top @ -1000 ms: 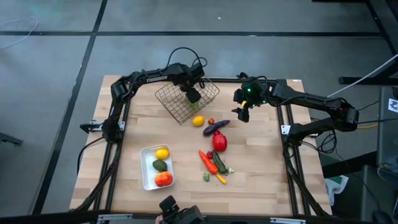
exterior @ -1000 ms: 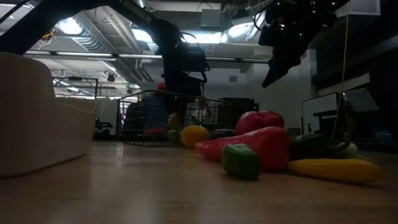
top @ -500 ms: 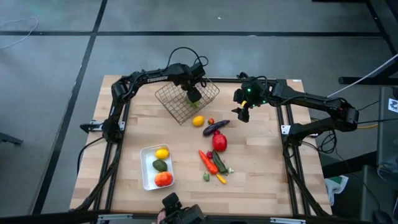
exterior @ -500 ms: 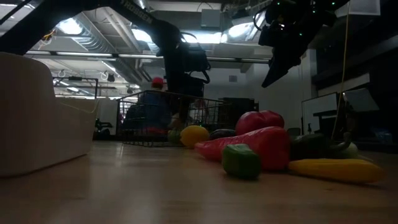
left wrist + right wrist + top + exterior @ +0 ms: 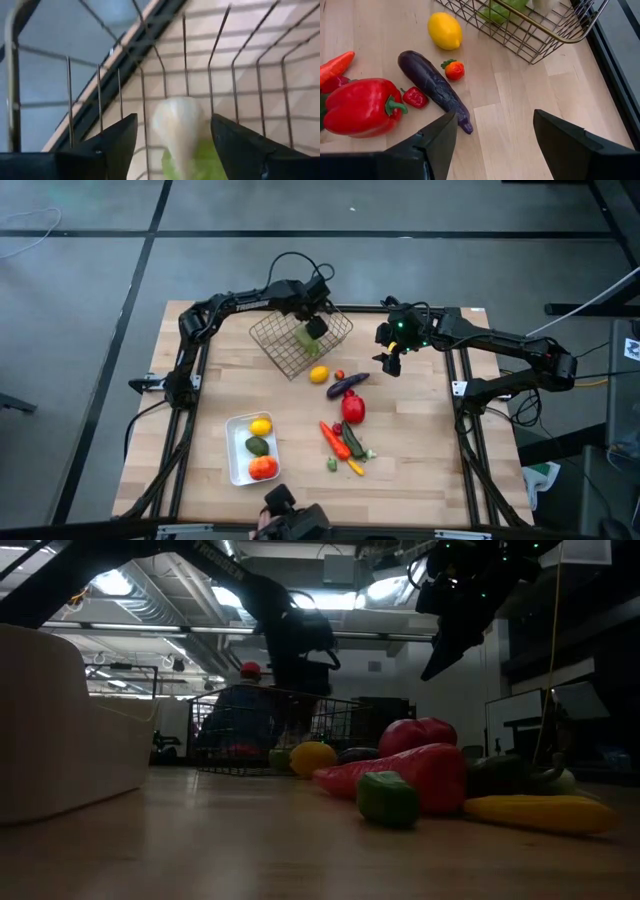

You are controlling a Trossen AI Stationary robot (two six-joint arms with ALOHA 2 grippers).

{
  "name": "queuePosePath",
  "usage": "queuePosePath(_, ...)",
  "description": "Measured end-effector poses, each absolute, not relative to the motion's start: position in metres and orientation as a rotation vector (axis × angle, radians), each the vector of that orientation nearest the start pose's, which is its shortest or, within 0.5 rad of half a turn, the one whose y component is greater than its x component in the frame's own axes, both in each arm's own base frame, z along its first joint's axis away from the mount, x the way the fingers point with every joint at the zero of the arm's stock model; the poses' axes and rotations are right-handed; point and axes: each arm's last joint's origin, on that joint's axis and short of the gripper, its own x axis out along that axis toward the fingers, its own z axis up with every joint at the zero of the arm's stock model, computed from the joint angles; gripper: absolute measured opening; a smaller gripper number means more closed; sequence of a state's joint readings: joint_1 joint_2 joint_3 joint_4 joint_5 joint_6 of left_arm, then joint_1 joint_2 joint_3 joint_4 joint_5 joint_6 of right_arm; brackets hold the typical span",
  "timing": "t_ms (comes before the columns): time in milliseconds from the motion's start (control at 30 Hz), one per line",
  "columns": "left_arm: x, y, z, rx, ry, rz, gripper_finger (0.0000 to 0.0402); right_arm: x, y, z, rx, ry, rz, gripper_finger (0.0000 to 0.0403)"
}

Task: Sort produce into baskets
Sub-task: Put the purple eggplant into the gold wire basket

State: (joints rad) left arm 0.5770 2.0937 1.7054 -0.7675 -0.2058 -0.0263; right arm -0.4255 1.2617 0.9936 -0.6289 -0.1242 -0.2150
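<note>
White tray (image 5: 236, 463), front left of the wooden table (image 5: 420, 450): shallow, rounded corners, smooth walls. It holds a yellow lemon (image 5: 261, 426), a dark green avocado (image 5: 257, 445) and an orange tomato (image 5: 263, 467), in a row.

Wire basket (image 5: 283, 345), back centre-left: square, thin brownish metal mesh, set at an angle to the table edge. Left gripper (image 5: 313, 326) hangs over its interior, fingers spread apart, and between them is a pale, bulb-shaped piece with a light green part (image 5: 181, 132); exact kind cannot be told.

Just outside the basket's near corner: a second lemon (image 5: 319, 374), glossy and oval. Beside it a small round tomato with green calyx (image 5: 454, 70), a small red pepper (image 5: 415, 97), and a long, smooth purple eggplant (image 5: 347, 385).

Centre: a large glossy red bell pepper (image 5: 352, 409) with green stem. In front of it a cluster of long pieces: orange-red carrot (image 5: 334, 439), dark green cucumber (image 5: 355, 445), a small green chunk (image 5: 331, 465), a yellow piece (image 5: 356, 468).

Right gripper (image 5: 389, 363) is held above the table, right of the eggplant, well clear of the produce; fingers wide apart, empty.
</note>
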Motion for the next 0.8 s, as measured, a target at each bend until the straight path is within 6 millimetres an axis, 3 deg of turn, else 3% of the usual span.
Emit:
queuePosePath(400, 0.372, 0.246, 0.216, -0.199, 1.099, 0.693, 0.0258, 0.232, -0.101, 0.271, -0.011, 0.9, -0.155, 0.026)
queuePosePath(800, 0.391, 0.238, 0.27, -0.04, 1.014, 0.603, 0.0248, 0.258, -0.109, 0.229, -0.057, 1.005, 0.074, 0.026)
